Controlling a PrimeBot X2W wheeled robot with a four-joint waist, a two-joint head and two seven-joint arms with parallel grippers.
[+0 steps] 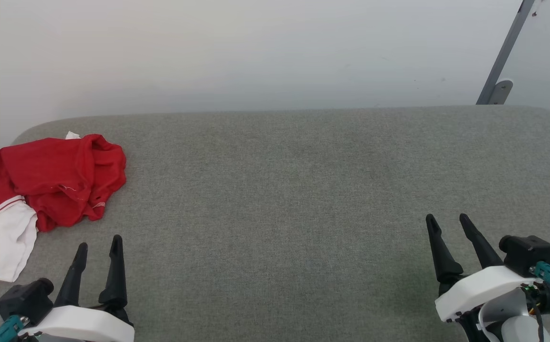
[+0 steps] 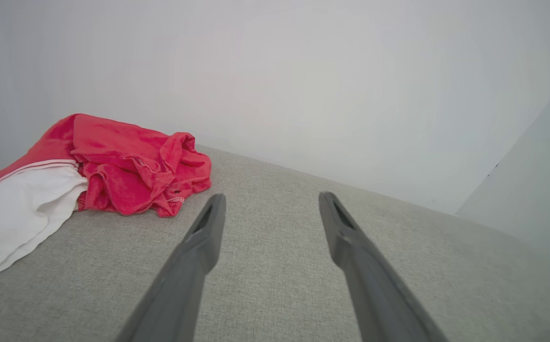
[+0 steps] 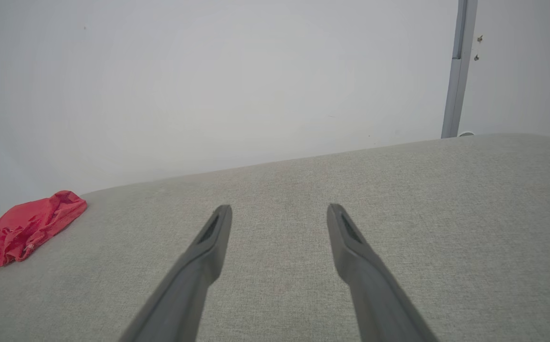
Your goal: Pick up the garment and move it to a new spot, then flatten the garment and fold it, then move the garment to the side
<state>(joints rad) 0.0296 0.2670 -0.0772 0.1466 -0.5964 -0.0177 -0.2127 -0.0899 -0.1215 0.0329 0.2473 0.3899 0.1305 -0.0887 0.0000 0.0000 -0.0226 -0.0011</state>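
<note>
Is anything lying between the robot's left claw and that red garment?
No. The grey surface between the left gripper and the garment is bare, as the left wrist view shows.

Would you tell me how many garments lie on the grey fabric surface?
1: a crumpled bright red thin garment with a white panel, at the far left of the grey fabric surface, ahead of the left gripper. Its folds may hide more.

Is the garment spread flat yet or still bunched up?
Bunched: the garment lies in a crumpled red heap with a white panel lying near the grey surface's left edge.
</note>
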